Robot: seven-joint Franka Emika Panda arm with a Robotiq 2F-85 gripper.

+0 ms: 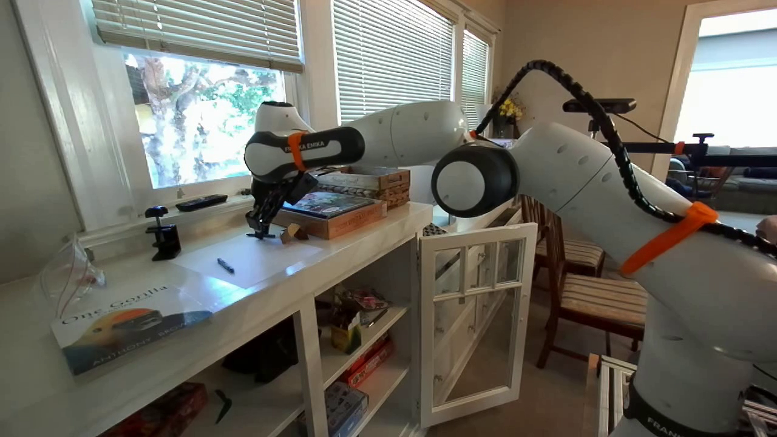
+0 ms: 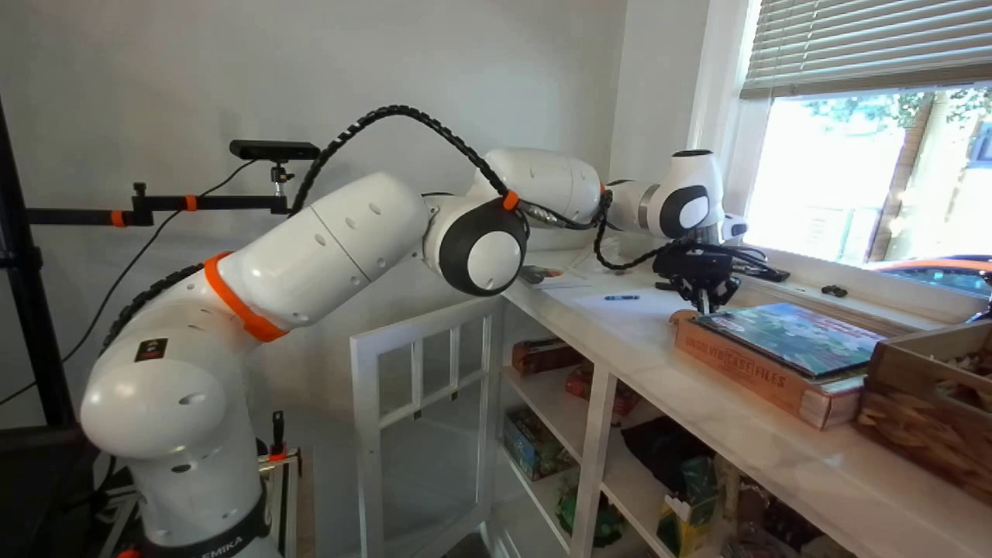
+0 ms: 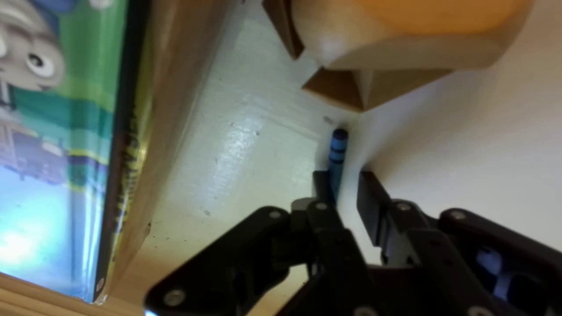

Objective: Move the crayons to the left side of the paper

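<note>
A blue crayon (image 3: 337, 151) with dark bands lies at the paper's edge in the wrist view. My gripper (image 3: 343, 175) is partly open around its near end. The crayon is close against the left finger, with a gap to the right finger. The white paper (image 3: 461, 149) is on the right there, and also on the counter in both exterior views (image 1: 267, 258) (image 2: 643, 311). Another small dark-blue crayon (image 1: 225, 265) lies on the paper, also seen in an exterior view (image 2: 621, 297). The gripper (image 1: 261, 229) is low at the paper's far side.
A brown faceted object (image 3: 412, 30) stands just beyond the crayon. A cardboard box (image 2: 759, 372) with a colourful picture cover lies beside the gripper, then a wooden crate (image 2: 930, 395). A black clamp (image 1: 162, 233), a book (image 1: 133, 321) and a plastic bag (image 1: 70, 273) stand past the paper.
</note>
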